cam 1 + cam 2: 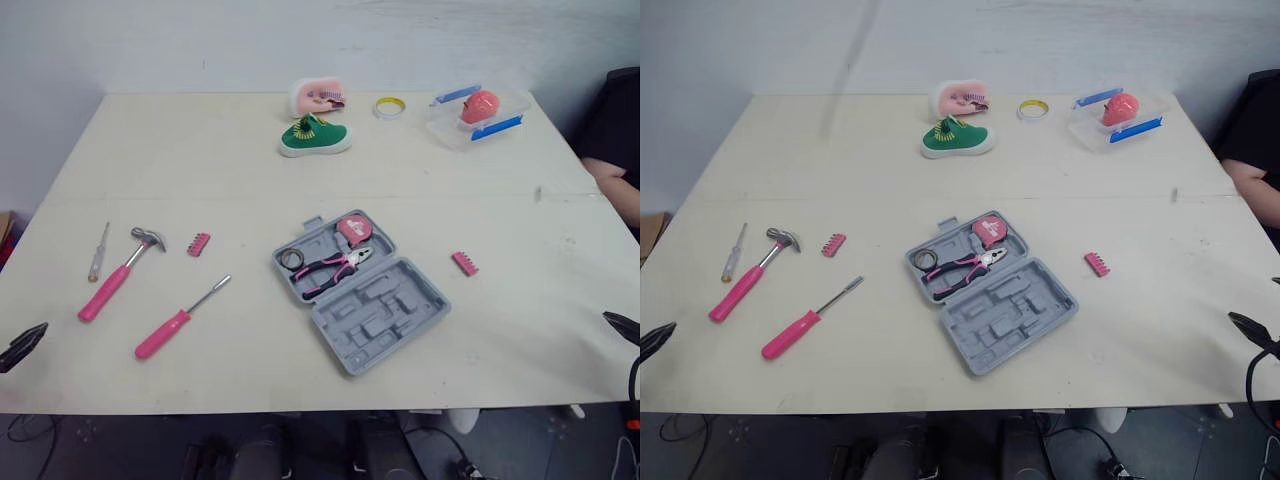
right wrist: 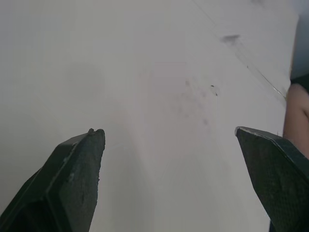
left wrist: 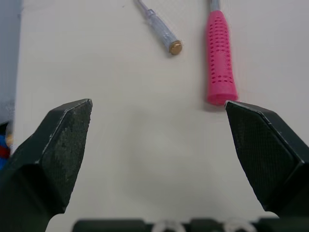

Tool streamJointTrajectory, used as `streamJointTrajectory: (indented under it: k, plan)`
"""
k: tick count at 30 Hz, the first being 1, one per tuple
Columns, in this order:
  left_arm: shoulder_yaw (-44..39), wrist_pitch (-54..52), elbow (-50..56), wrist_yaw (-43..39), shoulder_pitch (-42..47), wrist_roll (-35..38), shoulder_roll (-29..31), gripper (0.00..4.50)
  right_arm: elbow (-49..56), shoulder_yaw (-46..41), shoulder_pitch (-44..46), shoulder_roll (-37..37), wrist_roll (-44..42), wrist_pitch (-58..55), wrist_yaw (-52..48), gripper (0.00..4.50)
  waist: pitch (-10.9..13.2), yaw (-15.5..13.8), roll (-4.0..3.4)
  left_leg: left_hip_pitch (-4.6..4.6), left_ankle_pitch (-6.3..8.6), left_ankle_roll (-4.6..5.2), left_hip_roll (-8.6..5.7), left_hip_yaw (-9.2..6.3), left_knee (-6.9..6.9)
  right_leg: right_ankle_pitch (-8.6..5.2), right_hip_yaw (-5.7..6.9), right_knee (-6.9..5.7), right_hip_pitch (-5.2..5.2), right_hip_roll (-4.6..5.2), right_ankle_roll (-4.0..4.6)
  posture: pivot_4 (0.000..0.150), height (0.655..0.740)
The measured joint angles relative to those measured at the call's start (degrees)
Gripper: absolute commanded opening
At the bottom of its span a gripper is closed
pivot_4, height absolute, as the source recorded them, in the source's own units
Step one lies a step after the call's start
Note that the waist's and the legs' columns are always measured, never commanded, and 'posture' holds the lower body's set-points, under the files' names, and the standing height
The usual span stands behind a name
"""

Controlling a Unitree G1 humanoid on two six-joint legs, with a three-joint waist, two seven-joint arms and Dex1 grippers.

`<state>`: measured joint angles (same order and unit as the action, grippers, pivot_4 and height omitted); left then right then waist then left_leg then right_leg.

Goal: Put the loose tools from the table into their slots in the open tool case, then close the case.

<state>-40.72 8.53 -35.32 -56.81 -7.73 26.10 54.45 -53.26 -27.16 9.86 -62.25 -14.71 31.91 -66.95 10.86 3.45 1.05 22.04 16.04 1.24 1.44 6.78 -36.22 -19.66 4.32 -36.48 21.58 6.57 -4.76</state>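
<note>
The grey tool case [image 1: 378, 315] lies open at the table's middle, with pliers [image 1: 335, 268], a pink tape measure [image 1: 353, 229] and a tape roll [image 1: 291, 259] in its far half. Loose on the left are a pink-handled hammer [image 1: 115, 277], a pink screwdriver [image 1: 176, 322], a thin clear-handled screwdriver [image 1: 98, 253] and a pink bit holder [image 1: 198, 244]. A second bit holder [image 1: 464, 264] lies right of the case. My left gripper [image 3: 157, 108] hovers open at the front left edge, just short of the hammer handle [image 3: 220, 58]. My right gripper [image 2: 169, 133] hangs open over bare table at the front right edge.
At the back stand a green shoe [image 1: 314, 138], a pink object [image 1: 318, 97], a yellow tape ring [image 1: 389, 107] and a clear tray with a pink toy [image 1: 478, 111]. A person's arm [image 1: 617, 183] rests at the table's right edge.
</note>
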Motion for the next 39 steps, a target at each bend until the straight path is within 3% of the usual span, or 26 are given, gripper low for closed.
streamJointTrajectory:
  k: [6, 7, 9, 15, 17, 22, 26, 31, 39]
  plan:
    - [3.87, -9.09, 26.31, -0.12, -5.38, 3.92, -6.08, 4.45, 10.63, 6.17, 8.64, 5.88, -3.23, -9.39, -3.91, 4.5, -0.01, -0.2, -0.01, 0.0, -0.12, -0.13, 0.01, -0.01, -0.06, 0.0, -0.03, -0.04, -0.03, 0.0, 0.0, 0.15, 0.74]
    - [4.97, -11.07, 31.17, 1.18, -5.86, 4.3, -7.49, 4.21, 12.32, 7.45, 9.74, 6.92, -3.44, -11.26, -4.22, 4.26, -0.01, -0.26, -0.01, 0.0, -0.14, -0.12, 0.01, -0.01, -0.06, 0.0, -0.02, -0.04, -0.02, 0.0, 0.0, 0.15, 0.74]
    - [7.36, -14.15, 38.57, 3.91, -6.53, 4.58, -9.52, 3.63, 15.19, 9.85, 11.46, 8.12, -3.56, -14.64, -4.8, 3.67, 0.0, -0.51, -0.01, 0.03, -0.19, -0.13, 0.01, -0.04, -0.09, 0.0, 0.0, -0.04, -0.03, -0.01, 0.0, 0.15, 0.74]
    - [16.41, -24.78, 54.07, 12.55, -5.35, 5.98, -15.41, 1.01, 23.17, 17.44, 16.76, 12.78, -1.99, -23.03, -3.27, 0.75, -0.01, -0.99, -0.02, 0.05, -0.21, -0.11, 0.0, -0.04, -0.27, 0.0, -0.01, -0.19, -0.04, -0.02, 0.0, 0.15, 0.74]
    - [19.61, -28.46, 57.52, 15.79, -3.75, 6.75, -17.3, 0.1, 24.48, 19.85, 18.1, 14.63, -0.59, -24.55, -1.87, 0.0, -0.01, -1.38, -0.02, 0.06, -0.22, -0.12, 0.01, -0.04, -0.29, 0.0, 0.0, -0.2, -0.04, -0.04, 0.0, 0.15, 0.74]
    - [25.35, -33.21, 61.39, 20.14, -2.2, 4.96, -18.23, 0.05, 25.92, 22.45, 21.44, 17.65, 2.44, -27.04, 2.93, 0.0, -0.01, -1.82, -0.02, 0.11, -0.24, -0.14, 0.0, -0.04, -0.41, 0.0, 0.0, -0.24, -0.02, -0.06, 0.0, 0.15, 0.74]
    - [35.5, -34.03, 61.6, 25.09, 1.6, 0.13, -24.98, 0.05, 26.0, 25.98, 25.73, 20.84, 5.71, -30.6, 6.8, 0.0, -0.02, -1.84, -0.03, 0.19, -0.13, -0.08, 0.08, -0.06, -0.8, 0.0, 0.01, -0.37, -0.05, -0.14, 0.0, 0.15, 0.74]
    - [42.59, -34.51, 61.52, 26.97, 3.25, -4.4, -26.92, 0.05, 26.08, 28.91, 25.47, 23.89, 8.22, -31.87, 10.12, 0.0, -0.02, -1.9, -0.03, 0.26, -0.11, -0.07, 0.08, -0.06, -0.86, 0.0, 0.01, -0.36, -0.03, -0.14, 0.0, 0.15, 0.74]
    - [47.6, -34.89, 57.56, 26.89, 9.12, -8.23, -29.16, 0.05, 23.29, 31.44, 26.91, 26.88, 10.82, -32.73, 11.81, 0.0, -0.02, -1.88, -0.03, 0.26, -0.11, -0.06, 0.08, -0.06, -0.85, 0.0, 0.03, -0.38, -0.03, -0.15, 0.0, 0.15, 0.74]
